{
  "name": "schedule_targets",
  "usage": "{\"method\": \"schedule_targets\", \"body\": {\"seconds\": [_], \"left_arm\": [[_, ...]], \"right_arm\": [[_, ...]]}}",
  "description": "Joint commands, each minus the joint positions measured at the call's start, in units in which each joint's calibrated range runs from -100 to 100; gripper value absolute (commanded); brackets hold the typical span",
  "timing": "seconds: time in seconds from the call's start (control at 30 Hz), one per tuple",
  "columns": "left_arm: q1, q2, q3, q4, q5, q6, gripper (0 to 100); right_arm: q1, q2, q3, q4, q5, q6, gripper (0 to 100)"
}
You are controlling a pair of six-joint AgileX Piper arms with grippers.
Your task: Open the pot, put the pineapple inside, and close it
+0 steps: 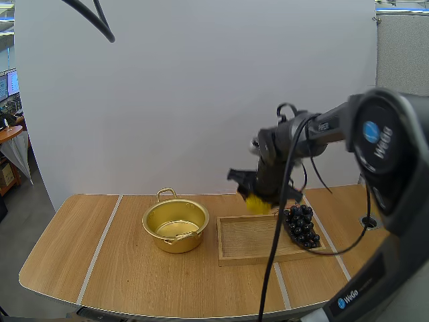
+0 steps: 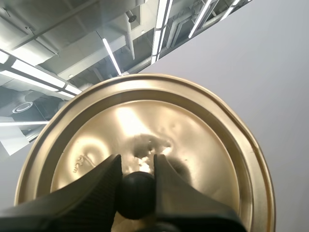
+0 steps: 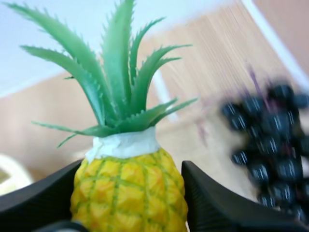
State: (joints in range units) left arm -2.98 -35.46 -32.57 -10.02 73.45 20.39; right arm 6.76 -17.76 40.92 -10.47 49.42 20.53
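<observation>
High view, and the right gripper [image 1: 253, 194] hangs above the wooden tray [image 1: 241, 251] with the yellow pineapple [image 1: 257, 204] in its grip, just beside the dark grapes [image 1: 303, 225] at the tray's right end. The gold pot [image 1: 175, 225] stands open on the table [image 1: 67, 255], just left of the tray. Right wrist view: the black fingers [image 3: 222, 208] pinch the pineapple's body from both sides, green crown pointing up, grapes close by. Left wrist view: the left gripper [image 2: 136, 169] pinches the black knob [image 2: 136, 193] of the gold lid [image 2: 203, 135], top face towards the camera
</observation>
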Motion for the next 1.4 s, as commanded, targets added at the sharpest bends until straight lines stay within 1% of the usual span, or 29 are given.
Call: {"method": "schedule_targets", "body": {"seconds": [0.0,0.1,0.23,0.33,0.43,0.6,0.7,0.77,0.83,0.9,0.97,1.13,1.27,1.37], "left_arm": [[-0.17,-0.3,-0.44,0.01,-2.2,-0.6,0],[-0.17,-0.3,-0.44,0.01,-2.2,-0.6,0],[-0.17,-0.3,-0.44,0.01,-2.2,-0.6,0],[-0.17,-0.3,-0.44,0.01,-2.2,-0.6,0],[-0.17,-0.3,-0.44,0.01,-2.2,-0.6,0],[-0.17,-0.3,-0.44,0.01,-2.2,-0.6,0],[-0.17,-0.3,-0.44,0.01,-2.2,-0.6,0],[-0.17,-0.3,-0.44,0.01,-2.2,-0.6,0],[-0.17,-0.3,-0.44,0.01,-2.2,-0.6,0],[-0.17,-0.3,-0.44,0.01,-2.2,-0.6,0],[-0.17,-0.3,-0.44,0.01,-2.2,-0.6,0],[-0.17,-0.3,-0.44,0.01,-2.2,-0.6,0],[-0.17,-0.3,-0.44,0.01,-2.2,-0.6,0],[-0.17,-0.3,-0.44,0.01,-2.2,-0.6,0]], "right_arm": [[2.98,-6.62,-3.03,-0.53,0.78,-9.44,0],[5.27,-10.0,-3.17,-0.53,0.46,-13.07,0],[7.11,-13.98,-3.17,-0.53,1.52,-13.08,0],[7.21,-16.9,-3.17,-0.53,3.72,-13.08,0],[7.21,-19.98,-3.17,-0.53,8.42,-13.08,0],[7.21,-24.27,-3.17,-0.53,10.02,-13.08,0],[7.21,-27.02,-3.17,-0.53,13.59,-13.08,0],[7.21,-28.4,-3.17,-0.1,11.38,-13.18,0],[7.21,-28.78,-3.17,0.61,8.1,-16.23,0],[7.21,-28.5,-3.17,3.64,6.44,-21.71,0],[7.21,-27.6,-3.17,8.19,6.04,-26.77,0],[7.21,-24.29,-3.17,18.39,5.32,-36.81,0],[7.21,-20.49,-3.17,24.47,4.19,-42.2,0],[7.21,-17.29,-3.17,26.65,2.91,-44.5,0]]}}
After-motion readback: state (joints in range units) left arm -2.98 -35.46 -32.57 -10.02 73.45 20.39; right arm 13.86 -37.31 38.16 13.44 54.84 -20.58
